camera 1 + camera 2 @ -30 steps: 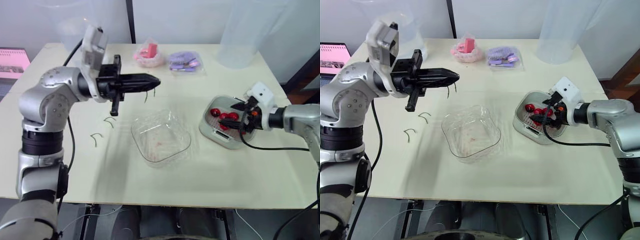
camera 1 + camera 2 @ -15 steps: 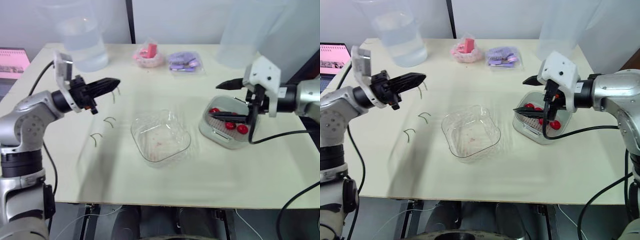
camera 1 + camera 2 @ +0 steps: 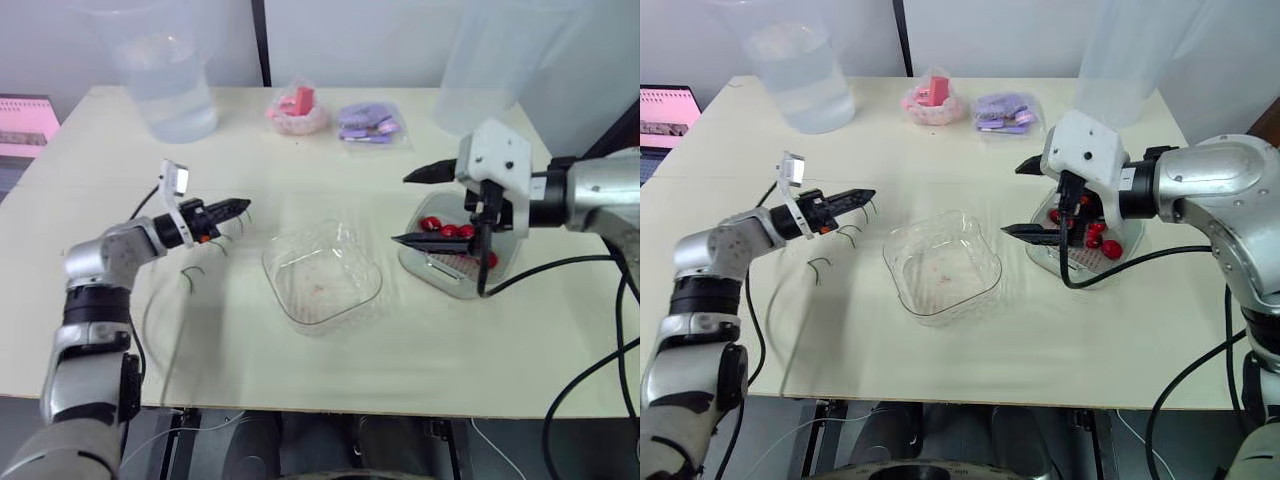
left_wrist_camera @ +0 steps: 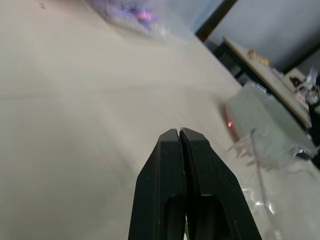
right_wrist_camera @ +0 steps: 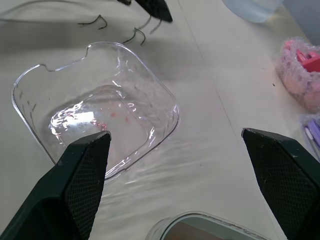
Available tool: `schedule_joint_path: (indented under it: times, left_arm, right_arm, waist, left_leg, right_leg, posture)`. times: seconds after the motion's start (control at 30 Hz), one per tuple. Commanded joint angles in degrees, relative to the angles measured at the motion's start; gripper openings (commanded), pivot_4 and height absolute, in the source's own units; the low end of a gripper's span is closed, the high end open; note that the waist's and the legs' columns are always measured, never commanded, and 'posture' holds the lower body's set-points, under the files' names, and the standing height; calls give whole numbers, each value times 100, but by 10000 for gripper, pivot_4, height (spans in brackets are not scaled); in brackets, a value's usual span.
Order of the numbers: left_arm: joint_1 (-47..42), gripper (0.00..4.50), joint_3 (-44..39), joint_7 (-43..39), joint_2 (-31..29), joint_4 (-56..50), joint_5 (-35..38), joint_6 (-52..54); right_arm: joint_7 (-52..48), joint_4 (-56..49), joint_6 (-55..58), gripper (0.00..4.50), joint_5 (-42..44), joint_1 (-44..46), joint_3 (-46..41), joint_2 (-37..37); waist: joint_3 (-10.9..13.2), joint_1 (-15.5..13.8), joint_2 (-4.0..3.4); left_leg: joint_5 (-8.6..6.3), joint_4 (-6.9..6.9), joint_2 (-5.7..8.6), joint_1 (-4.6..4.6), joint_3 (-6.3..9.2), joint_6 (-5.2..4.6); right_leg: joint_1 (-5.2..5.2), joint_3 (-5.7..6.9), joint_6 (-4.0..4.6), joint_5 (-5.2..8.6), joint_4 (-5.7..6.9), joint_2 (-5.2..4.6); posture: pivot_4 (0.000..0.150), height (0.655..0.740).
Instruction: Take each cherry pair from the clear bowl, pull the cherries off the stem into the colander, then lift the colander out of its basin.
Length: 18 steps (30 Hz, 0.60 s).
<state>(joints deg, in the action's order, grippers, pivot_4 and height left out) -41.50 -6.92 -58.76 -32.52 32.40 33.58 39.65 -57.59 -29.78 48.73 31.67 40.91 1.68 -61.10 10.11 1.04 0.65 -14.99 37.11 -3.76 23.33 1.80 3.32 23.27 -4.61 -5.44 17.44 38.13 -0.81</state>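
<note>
My left gripper (image 3: 866, 195) has its two fingers pressed flat together, tips low over the table (image 3: 300, 400). A thin stem (image 5: 146, 22) shows right at the tips, and I cannot tell whether I am pinching it or whether it lies loose. Two more bare stems (image 3: 820, 264) lie just beside it. My right gripper (image 3: 418, 208) is spread wide and holds nothing. It hangs in the air just beside the basin (image 3: 408, 258), on the side toward the bowl (image 3: 300, 300).

The bowl sits in the middle of the table and looks empty apart from a few pink smears. The cherries (image 3: 434, 224) are red and loose in the colander (image 3: 445, 268), which sits down inside its basin.

I judge the pulling-off part finished, with the last stem being set aside. What remains is the lift. For that I should turn my right jaws back over the colander and close on its rim alone, not the basin's. Then I should raise it level so the cherries do not roll out. My left could steady the basin if it tries to rise too.
</note>
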Motion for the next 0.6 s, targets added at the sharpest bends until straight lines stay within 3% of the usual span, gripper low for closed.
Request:
schedule_joint_path:
  times: [0.03, 0.07, 0.17, 0.4, 0.6]
  left_arm:
    - [-203, 0, 105, -257, -60, 469, -353, -351]
    - [-235, 0, 129, -292, -70, 578, -436, -438]
    - [-293, 8989, 118, -370, -110, 773, -604, -580]
    - [-103, 44504, -231, -534, -684, -69, -507, -439]
    - [498, 44504, -495, -1026, -1720, -1437, -731, -1326]
  right_arm:
    - [29, -369, 6, 44458, -34, -132, -233, -241]
    - [47, -407, 20, 44458, -35, -179, -267, -282]
    - [112, -481, 89, 45000, 17, -293, -370, -328]
    - [129, -516, 82, 45000, 10, -541, -514, -419]
    - [-191, -79, -264, 45000, -196, -827, -665, -824]
  waist:
    - [0, -5, 0]
    - [0, -5, 0]
    - [0, -14, 0]
    - [0, -1, 1]
    - [0, -4, 0]
  left_leg:
    - [0, 0, 0, 0, 1, 0]
    - [0, 0, 0, 0, 1, 0]
    - [0, 4, 0, 1, 1, 0]
    - [0, 2, -1, 2, 1, 0]
    - [0, 1, -3, 1, -2, 1]
  right_leg:
    - [1, 1, 0, 0, 0, 0]
    - [1, 1, 0, 0, 0, 0]
    - [0, 1, 0, 0, 2, 0]
    - [2, 0, 0, 0, 3, 0]
    - [3, 0, 0, 0, 3, -2]
  posture:
    - [1500, 7367]
    - [1500, 7367]
    - [1500, 7367]
    - [1500, 7367]
    - [1500, 7367]
